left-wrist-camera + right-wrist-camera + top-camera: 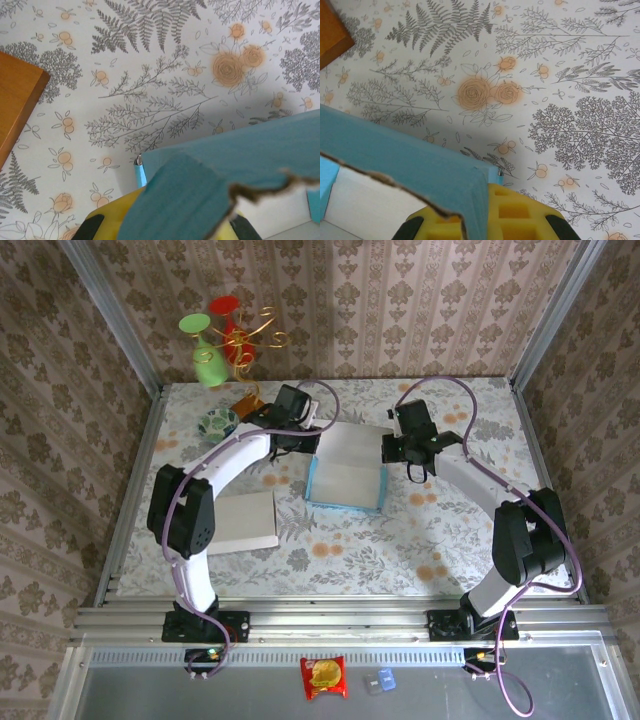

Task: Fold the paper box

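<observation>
The paper box (345, 483) lies mid-table, light blue outside and white inside, with a white panel standing at its far side. My left gripper (303, 437) is at the box's far left corner. In the left wrist view a blue flap (190, 195) with a torn edge lies between the yellow fingers (107, 220), and that gripper (165, 222) is shut on it. My right gripper (397, 449) is at the far right corner. In the right wrist view the blue wall (420, 170) runs down between the yellow pads (520, 215), and that gripper (480, 222) is shut on it.
A flat white sheet (245, 520) lies left of the box. At the back left stand a green vase (207, 365), a patterned bowl (217, 423) and an orange block (248, 405). That orange block (17, 100) also edges the left wrist view. Metal rails border the table.
</observation>
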Controlling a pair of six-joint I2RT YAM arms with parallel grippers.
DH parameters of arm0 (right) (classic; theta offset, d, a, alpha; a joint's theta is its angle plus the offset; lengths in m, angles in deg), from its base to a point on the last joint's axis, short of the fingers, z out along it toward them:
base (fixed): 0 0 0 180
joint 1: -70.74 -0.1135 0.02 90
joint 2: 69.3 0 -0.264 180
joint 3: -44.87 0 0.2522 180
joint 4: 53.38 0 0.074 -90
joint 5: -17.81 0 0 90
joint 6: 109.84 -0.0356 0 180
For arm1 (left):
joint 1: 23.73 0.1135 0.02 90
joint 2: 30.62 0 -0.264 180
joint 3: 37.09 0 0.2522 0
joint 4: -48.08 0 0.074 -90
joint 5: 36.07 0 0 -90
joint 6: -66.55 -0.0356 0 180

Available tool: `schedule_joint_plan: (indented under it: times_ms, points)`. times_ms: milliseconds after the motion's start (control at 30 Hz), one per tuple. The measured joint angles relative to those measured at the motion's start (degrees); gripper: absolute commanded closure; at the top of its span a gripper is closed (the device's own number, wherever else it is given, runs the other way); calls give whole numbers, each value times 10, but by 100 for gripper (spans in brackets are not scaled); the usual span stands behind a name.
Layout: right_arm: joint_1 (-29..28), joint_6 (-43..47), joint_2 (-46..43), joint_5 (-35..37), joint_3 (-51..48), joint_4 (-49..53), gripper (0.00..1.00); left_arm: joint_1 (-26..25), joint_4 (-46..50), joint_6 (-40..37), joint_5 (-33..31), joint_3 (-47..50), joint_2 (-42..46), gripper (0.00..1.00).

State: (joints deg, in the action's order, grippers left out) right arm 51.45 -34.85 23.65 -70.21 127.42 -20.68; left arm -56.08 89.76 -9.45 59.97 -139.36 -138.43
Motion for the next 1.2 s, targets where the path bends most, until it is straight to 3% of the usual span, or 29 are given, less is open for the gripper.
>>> schedule_joint_plan:
  times_ms: [400,900,1200]
  points:
    - [0,-41,0,35,-34,-97,100,2,-217,2,8,113,1,100]
    - [-3,-49,-38,50,-206,-329,100,5,-549,1,54,317,27,100]
    - [-37,-42,-88,80,-281,-370,98,6,-727,5,77,426,28,100]
